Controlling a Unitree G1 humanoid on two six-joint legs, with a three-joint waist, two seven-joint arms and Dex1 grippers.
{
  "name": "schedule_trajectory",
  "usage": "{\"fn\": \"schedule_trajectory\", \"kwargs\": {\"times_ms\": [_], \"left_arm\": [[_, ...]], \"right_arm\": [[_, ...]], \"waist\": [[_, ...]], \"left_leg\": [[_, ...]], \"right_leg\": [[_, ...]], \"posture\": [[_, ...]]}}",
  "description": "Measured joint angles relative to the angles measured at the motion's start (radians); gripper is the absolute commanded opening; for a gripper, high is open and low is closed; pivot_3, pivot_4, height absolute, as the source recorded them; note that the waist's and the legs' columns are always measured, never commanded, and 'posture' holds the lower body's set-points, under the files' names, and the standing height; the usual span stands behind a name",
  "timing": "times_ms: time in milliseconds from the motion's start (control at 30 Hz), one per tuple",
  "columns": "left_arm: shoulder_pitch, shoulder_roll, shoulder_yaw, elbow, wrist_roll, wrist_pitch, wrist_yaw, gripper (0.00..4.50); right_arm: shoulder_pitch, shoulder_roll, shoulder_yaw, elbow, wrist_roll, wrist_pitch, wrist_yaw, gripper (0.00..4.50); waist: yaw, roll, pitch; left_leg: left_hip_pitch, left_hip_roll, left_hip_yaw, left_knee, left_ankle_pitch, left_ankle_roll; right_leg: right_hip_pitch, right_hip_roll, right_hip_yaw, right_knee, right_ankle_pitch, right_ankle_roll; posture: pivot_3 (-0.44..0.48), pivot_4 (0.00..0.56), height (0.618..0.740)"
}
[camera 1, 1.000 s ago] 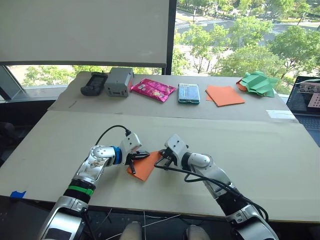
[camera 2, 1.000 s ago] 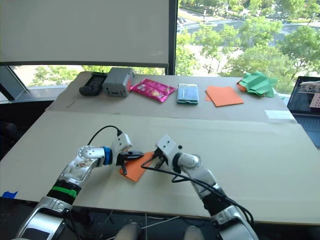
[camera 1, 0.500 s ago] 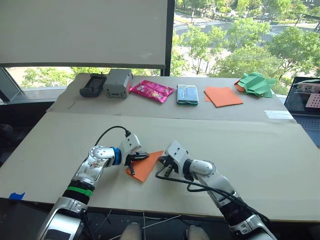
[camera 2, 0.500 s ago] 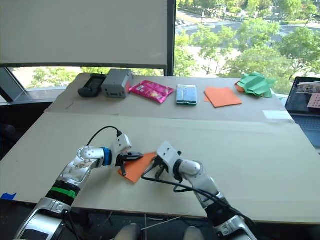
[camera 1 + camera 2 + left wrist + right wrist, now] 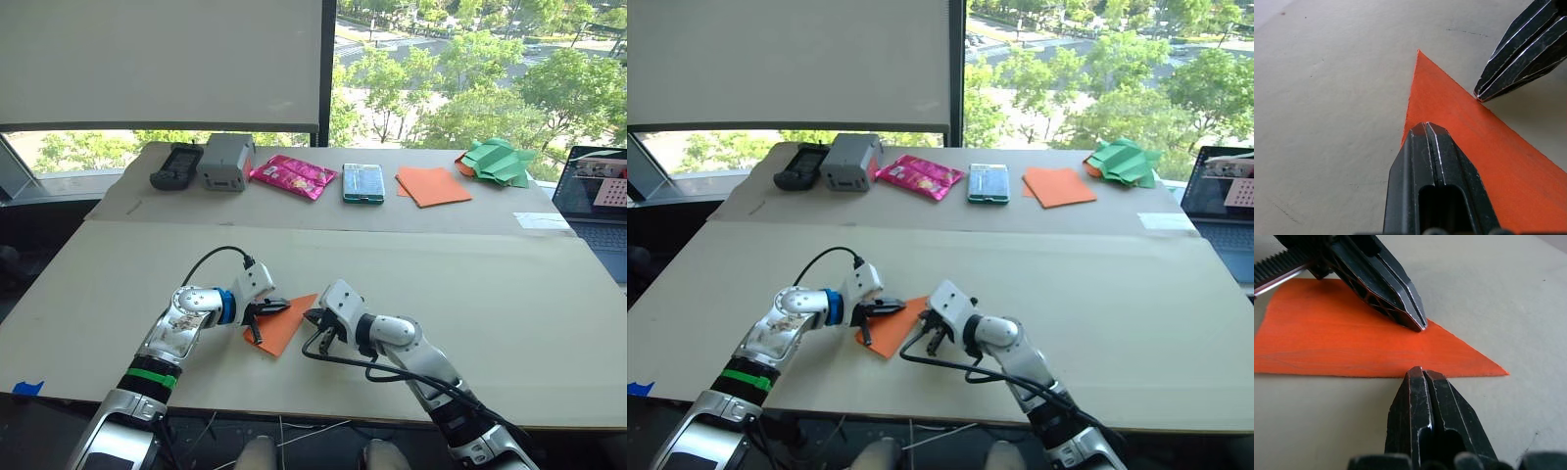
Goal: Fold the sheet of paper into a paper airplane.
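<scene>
Paper (image 5: pixel 285 328) flat between left hand (image 5: pixel 277 305) and right hand (image 5: pixel 315 318) tips.

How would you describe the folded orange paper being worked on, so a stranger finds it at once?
Start at the near edge of the big table. Between the left pincer and right pincer lies the folded paper, tapering to a point. The other orange sheets lie flat, far back by the window.

An orange sheet of paper (image 5: pixel 283 325) is seen on a pale beige table (image 5: pixel 509 294). Behind it, a black remote (image 5: pixel 171 165), grey box (image 5: pixel 224 162), pink patterned packet (image 5: pixel 294 175), teal-edged flat plastic box, smooth orange sheets (image 5: pixel 434 185) and green crumpled paper (image 5: pixel 500 161) are lined up.
</scene>
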Motion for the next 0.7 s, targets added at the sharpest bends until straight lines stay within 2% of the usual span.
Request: {"fn": "schedule_trajectory", "kwargs": {"times_ms": [133, 300, 433, 700], "left_arm": [[0.008, 0.001, 0.001, -0.014, 0.000, 0.008, 0.003, 0.03], [0.017, 0.004, 0.005, -0.024, -0.001, 0.012, 0.006, 0.03], [0.018, 0.005, 0.005, -0.025, 0.000, 0.015, 0.007, 0.03], [0.025, 0.009, 0.004, -0.033, 0.000, 0.016, 0.003, 0.03]], "right_arm": [[-0.011, 0.001, 0.000, -0.026, 0.001, -0.001, 0.001, 0.00], [-0.031, 0.008, 0.024, 0.104, -0.047, -0.018, -0.028, 0.00], [-0.041, 0.008, 0.042, 0.125, -0.072, -0.044, -0.031, 0.00], [0.001, -0.023, 0.070, 0.063, -0.074, -0.041, 0.033, 0.00]], "waist": [[0.000, 0.000, 0.000], [0.000, 0.000, 0.000], [-0.001, 0.000, 0.000], [-0.001, -0.001, -0.003]], "left_leg": [[0.000, 0.000, 0.000, 0.000, 0.000, 0.000], [0.000, 0.000, 0.000, 0.000, 0.000, 0.000], [0.001, 0.000, 0.000, 0.000, 0.000, 0.000], [0.002, 0.000, 0.000, 0.000, 0.000, 0.000]], "right_leg": [[0.000, 0.000, 0.000, 0.000, 0.000, 0.000], [0.000, 0.000, 0.000, 0.000, 0.000, 0.000], [0.000, 0.000, 0.000, 0.000, 0.000, 0.000], [0.001, 0.000, 0.000, 0.000, 0.000, -0.001]], "posture": [[0.000, 0.150, 0.702], [0.000, 0.150, 0.702], [0.000, 0.150, 0.702], [0.000, 0.150, 0.702]]}}
